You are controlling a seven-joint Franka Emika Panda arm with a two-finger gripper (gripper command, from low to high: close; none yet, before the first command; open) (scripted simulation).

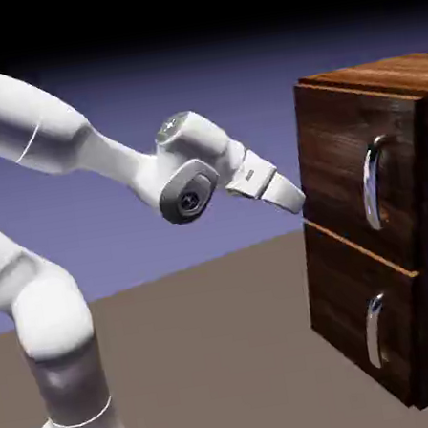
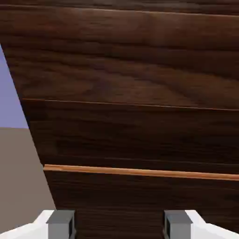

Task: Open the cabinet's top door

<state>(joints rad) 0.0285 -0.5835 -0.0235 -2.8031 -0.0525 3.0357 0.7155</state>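
The dark brown wood-grain cabinet (image 1: 422,225) stands at the exterior view's right. Its top door (image 1: 337,170) sits flush, with a curved silver handle (image 1: 376,184) on its right half. My gripper (image 1: 296,198) hovers just off the door's left edge, well left of the handle and at about the handle's height. In the hand view the cabinet front (image 2: 130,93) fills most of the picture and no handle shows. The gripper (image 2: 119,226) is open there, with only wood showing between the grey fingertips (image 2: 60,225).
The lower door (image 1: 353,313) carries a like silver handle (image 1: 374,331). A light wooden strip (image 2: 140,172) marks the seam between the two panels. The brown table (image 1: 210,354) stretches left of the cabinet, and my white arm (image 1: 61,134) rises from the lower left.
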